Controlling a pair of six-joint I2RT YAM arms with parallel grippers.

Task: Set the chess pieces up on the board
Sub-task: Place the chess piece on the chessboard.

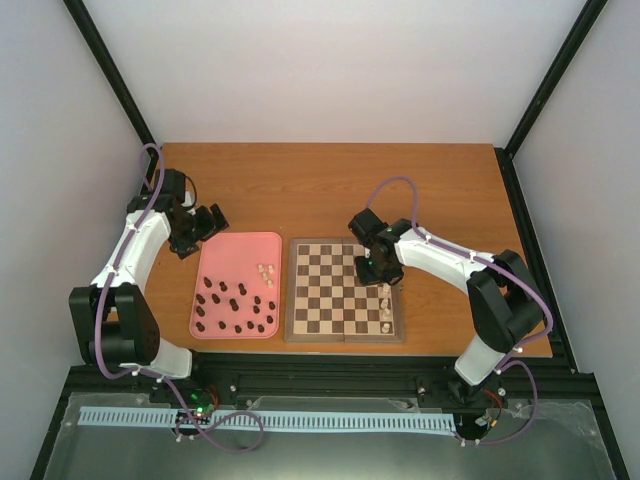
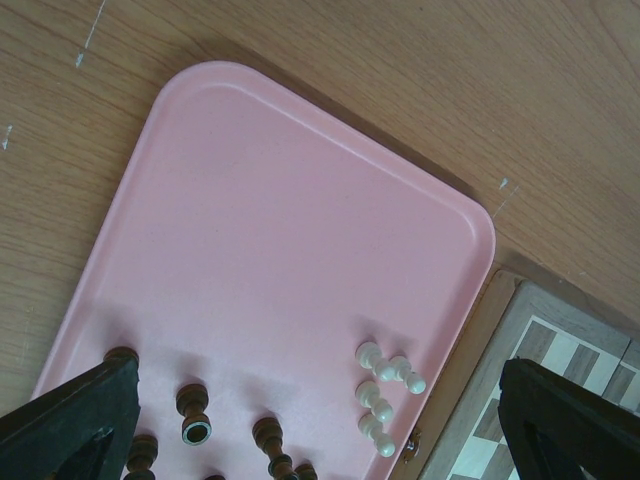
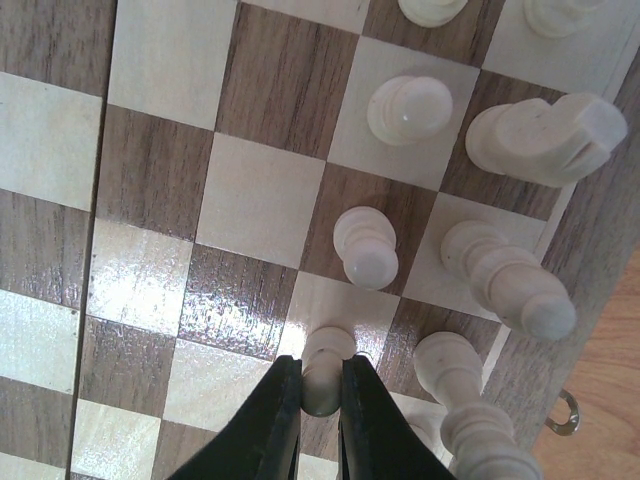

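In the right wrist view my right gripper (image 3: 322, 395) is shut on a cream-white pawn (image 3: 325, 365), upright with its base at a light square of the board (image 3: 165, 60). More white pieces stand beside it along the right edge: several pawns (image 3: 365, 245), a knight (image 3: 545, 135) and taller pieces (image 3: 505, 275). From above, the right gripper (image 1: 368, 268) is over the board's right half (image 1: 345, 300). My left gripper (image 2: 320, 440) hangs open above the pink tray (image 2: 280, 220), nothing between its fingers. Several white pieces (image 2: 385, 390) and dark pieces (image 2: 193, 410) lie on that tray.
The pink tray (image 1: 235, 250) lies just left of the board, the two nearly touching. Several dark pieces (image 1: 235, 305) are scattered over its near half. Bare wooden table (image 1: 330, 185) stretches behind both. Black frame posts stand at the table's far corners.
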